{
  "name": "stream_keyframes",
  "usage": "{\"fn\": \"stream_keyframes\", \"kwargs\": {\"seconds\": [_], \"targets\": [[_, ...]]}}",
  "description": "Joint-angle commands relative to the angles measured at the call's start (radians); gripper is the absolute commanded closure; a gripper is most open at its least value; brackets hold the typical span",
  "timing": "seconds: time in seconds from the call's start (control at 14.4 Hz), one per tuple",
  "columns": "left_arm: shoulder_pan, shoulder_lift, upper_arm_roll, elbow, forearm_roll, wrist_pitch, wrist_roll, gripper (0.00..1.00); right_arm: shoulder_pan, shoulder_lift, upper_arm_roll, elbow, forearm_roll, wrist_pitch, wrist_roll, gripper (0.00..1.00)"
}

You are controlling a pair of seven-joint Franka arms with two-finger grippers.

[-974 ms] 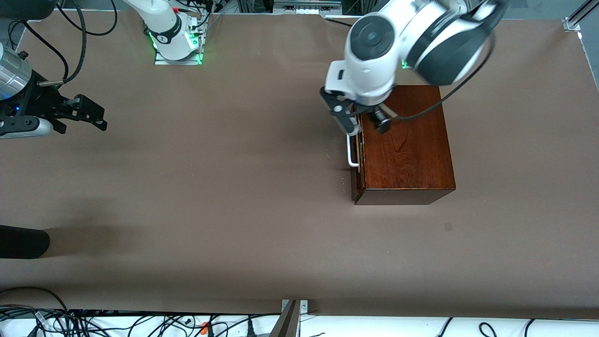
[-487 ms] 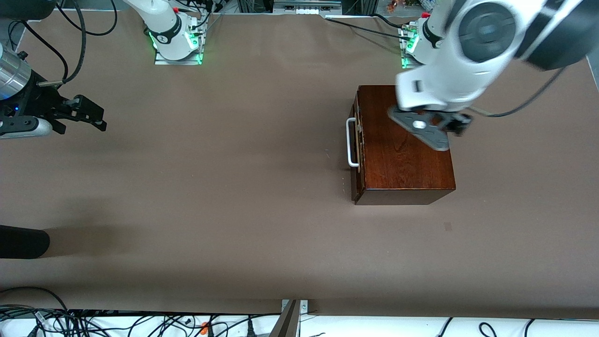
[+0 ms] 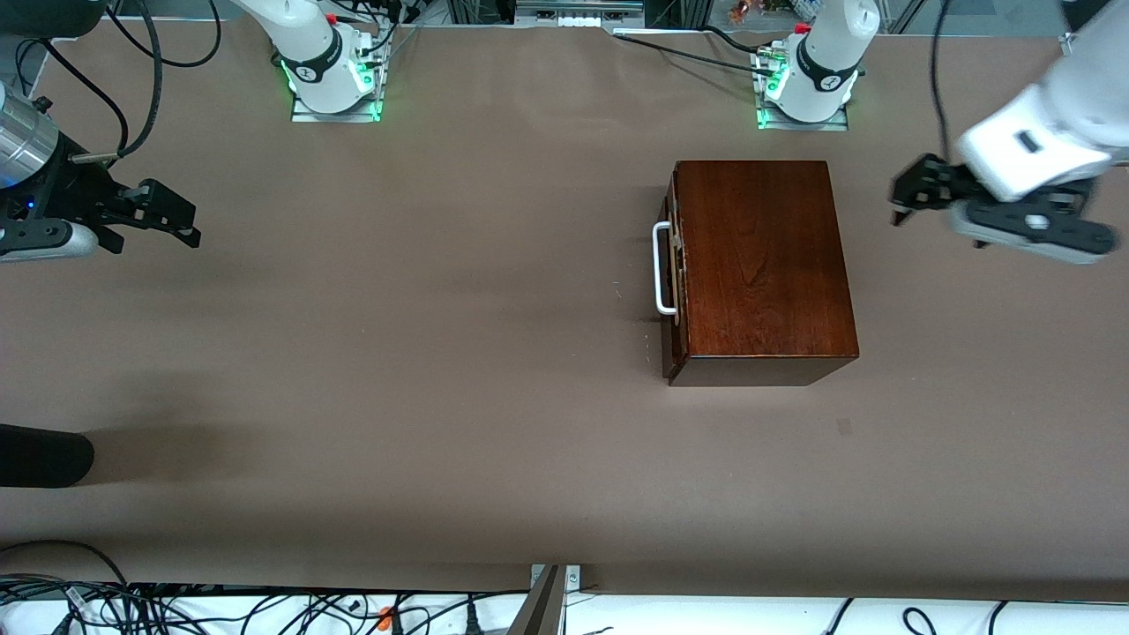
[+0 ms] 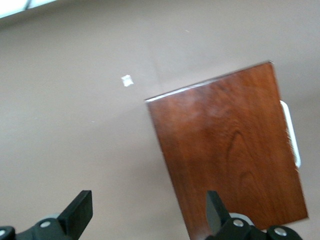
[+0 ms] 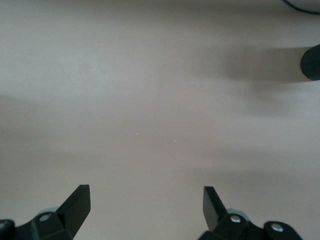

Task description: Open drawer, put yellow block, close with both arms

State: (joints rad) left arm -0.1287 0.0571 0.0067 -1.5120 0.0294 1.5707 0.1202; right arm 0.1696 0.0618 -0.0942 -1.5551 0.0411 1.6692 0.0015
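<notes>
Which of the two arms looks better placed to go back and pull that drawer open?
Probably the left. Its tool hangs open over the table beside the wooden box; the right tool waits open at the table's right-arm end, much farther from the white handle.

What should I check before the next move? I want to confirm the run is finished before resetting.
1. Drawer shut flush in the box: ok; its handle sits close to the front.
2. Yellow block inside the drawer: cannot tell; it shows in no view.
3. Left gripper off the box: ok; it is over bare table toward the left arm's end, jaws open and empty.
4. Right gripper out of the way: ok; it waits over the right arm's end, jaws open and empty.
5. Nothing touching the handle: ok.
</notes>
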Motion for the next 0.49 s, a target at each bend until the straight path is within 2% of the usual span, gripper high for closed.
{"fn": "stream_keyframes", "kwargs": {"seconds": [0.0, 0.28, 0.42], "targets": [[-0.032, -0.086, 0.049, -0.128, -0.008, 0.084, -0.094, 0.00, 0.001, 0.009, -0.001, 0.020, -0.001, -0.002, -0.003, 0.00], [-0.014, -0.083, 0.045, -0.126, -0.006, 0.075, -0.133, 0.00, 0.001, 0.009, -0.001, 0.020, -0.001, 0.000, -0.003, 0.00], [0.030, -0.082, 0.027, -0.122, -0.011, 0.063, -0.139, 0.00, 0.001, 0.009, -0.001, 0.020, -0.001, 0.001, -0.003, 0.00]]}}
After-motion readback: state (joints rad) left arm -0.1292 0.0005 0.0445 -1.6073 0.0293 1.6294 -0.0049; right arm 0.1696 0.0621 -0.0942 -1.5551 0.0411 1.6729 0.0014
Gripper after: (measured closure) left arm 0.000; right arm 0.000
